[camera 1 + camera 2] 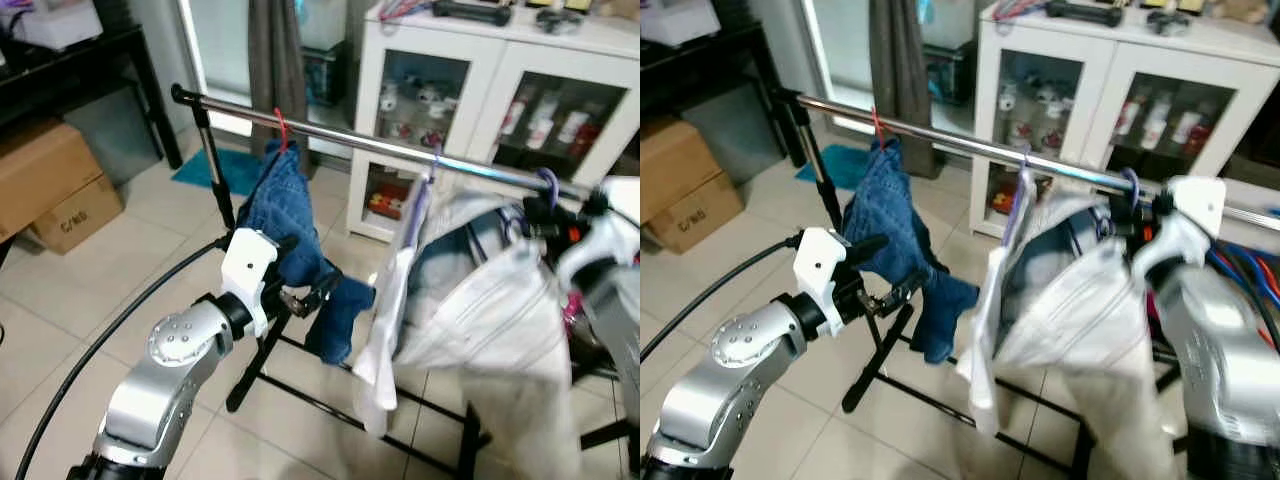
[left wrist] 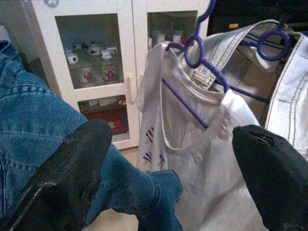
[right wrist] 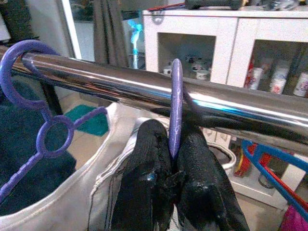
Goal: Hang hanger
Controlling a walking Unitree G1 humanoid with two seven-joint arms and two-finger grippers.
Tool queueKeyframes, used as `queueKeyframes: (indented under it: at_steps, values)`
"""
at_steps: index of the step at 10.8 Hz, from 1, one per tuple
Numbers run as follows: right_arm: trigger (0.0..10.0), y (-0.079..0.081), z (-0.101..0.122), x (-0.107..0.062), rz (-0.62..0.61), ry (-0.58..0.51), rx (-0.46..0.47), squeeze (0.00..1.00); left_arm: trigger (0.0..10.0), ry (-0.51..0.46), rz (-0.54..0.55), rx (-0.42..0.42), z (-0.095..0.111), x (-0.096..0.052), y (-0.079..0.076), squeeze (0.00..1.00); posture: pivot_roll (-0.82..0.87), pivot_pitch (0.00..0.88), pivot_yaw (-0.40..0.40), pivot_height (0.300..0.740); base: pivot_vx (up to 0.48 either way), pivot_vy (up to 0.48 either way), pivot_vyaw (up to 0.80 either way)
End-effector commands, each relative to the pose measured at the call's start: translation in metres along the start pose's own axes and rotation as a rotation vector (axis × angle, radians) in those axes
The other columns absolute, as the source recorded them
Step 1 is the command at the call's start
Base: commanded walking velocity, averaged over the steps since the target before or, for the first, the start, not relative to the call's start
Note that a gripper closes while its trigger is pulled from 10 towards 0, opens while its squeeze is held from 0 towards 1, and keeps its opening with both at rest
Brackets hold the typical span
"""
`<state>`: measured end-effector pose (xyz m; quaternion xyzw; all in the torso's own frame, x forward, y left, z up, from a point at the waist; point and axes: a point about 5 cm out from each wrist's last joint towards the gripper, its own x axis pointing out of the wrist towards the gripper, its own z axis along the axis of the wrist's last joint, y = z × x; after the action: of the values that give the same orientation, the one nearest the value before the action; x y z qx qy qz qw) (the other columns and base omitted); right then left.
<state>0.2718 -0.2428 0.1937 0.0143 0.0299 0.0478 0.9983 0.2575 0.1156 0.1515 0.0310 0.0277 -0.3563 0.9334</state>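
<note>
Hanger hook (image 3: 175, 103), purple, sits over the chrome rail (image 3: 120, 79) with my right gripper (image 3: 173, 159) fingers pinching its stem just below. My left gripper (image 2: 168, 163) hovers spread-fingered near the jeans (image 1: 285, 215). Beyond stands the white cabinet (image 1: 480, 90). If I release before the hook seats fully, I judge the garment's weight could drag it off.

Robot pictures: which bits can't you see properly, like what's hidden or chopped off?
- Right pincer, shut on the purple hanger at the rail: in the eye views its fingers are blurred.
- Rail's right end: cut off by the right eye view's edge.
- Cabinet bottles: too small and blurred to tell.
- Rack's feet: partly hidden behind the clothes and silver arms.
- Jeans: left wrist view cuts them off.
</note>
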Motion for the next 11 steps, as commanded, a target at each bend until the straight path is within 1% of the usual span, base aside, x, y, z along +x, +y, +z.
queueKeyframes:
  at_steps: [1, 2, 3, 4, 5, 6, 7, 8, 9, 10, 11]
  values:
    - [0.0, 0.006, 0.002, -0.004, 0.014, -0.005, 0.015, 0.0, 10.0, 0.0, 0.019, 0.009, -0.001, -0.001, 0.002, 0.47, 0.05, 0.0, -0.012, 0.74, 0.0, 0.0, 0.0]
    - [0.0, 0.007, 0.006, -0.006, 0.018, -0.037, 0.014, 0.0, 10.0, 0.008, 0.009, 0.023, -0.002, -0.001, 0.001, 0.47, 0.05, 0.0, -0.009, 0.74, 0.0, 0.0, 0.0]
    - [0.0, 0.009, 0.014, -0.007, 0.022, -0.092, 0.016, 0.0, 10.0, 0.015, 0.001, 0.03, -0.003, -0.001, 0.001, 0.47, 0.05, 0.0, -0.001, 0.74, 0.0, 0.0, 0.0]
    - [0.0, 0.01, 0.02, -0.006, 0.023, -0.113, 0.01, 0.0, 10.0, 0.02, -0.003, 0.037, -0.003, 0.0, 0.001, 0.46, 0.05, 0.0, -0.001, 0.74, 0.0, 0.0, 0.0]
    - [0.0, 0.011, 0.02, 0.001, 0.001, -0.119, -0.021, 0.0, 10.0, 0.031, -0.006, 0.045, -0.004, 0.002, 0.002, 0.46, 0.05, 0.0, 0.008, 0.74, 0.0, 0.0, 0.0]
    - [0.0, 0.013, 0.02, 0.006, -0.028, -0.139, -0.018, 0.0, 10.0, 0.042, -0.007, 0.052, -0.005, 0.002, 0.002, 0.45, 0.05, 0.0, 0.013, 0.74, 0.0, 0.0, 0.0]
    - [0.0, 0.019, 0.013, 0.008, -0.036, -0.166, -0.007, 0.0, 10.0, 0.05, -0.015, 0.06, -0.006, 0.003, 0.001, 0.43, 0.05, 0.0, 0.012, 0.74, 0.0, 0.0, 0.0]
    - [0.0, 0.026, -0.004, 0.003, -0.03, -0.193, 0.002, 0.0, 10.0, 0.049, -0.02, 0.06, -0.006, 0.002, 0.0, 0.38, 0.05, 0.0, 0.011, 0.74, 0.0, 0.0, 0.0]
    - [0.0, 0.026, -0.01, 0.0, -0.049, -0.214, 0.017, 0.0, 10.0, 0.05, -0.021, 0.061, -0.006, 0.002, 0.0, 0.38, 0.05, 0.0, 0.011, 0.74, 0.0, 0.0, 0.0]
    - [0.0, 0.027, -0.022, -0.002, -0.063, -0.246, 0.012, 0.0, 10.0, 0.051, -0.027, 0.061, -0.006, 0.002, 0.0, 0.37, 0.05, 0.0, 0.017, 0.74, 0.0, 0.0, 0.0]
    - [0.0, 0.031, -0.024, 0.001, -0.054, -0.257, -0.008, 0.0, 10.0, 0.053, -0.045, 0.066, -0.006, 0.002, 0.0, 0.38, 0.05, 0.0, 0.026, 0.74, 0.0, 0.0, 0.0]
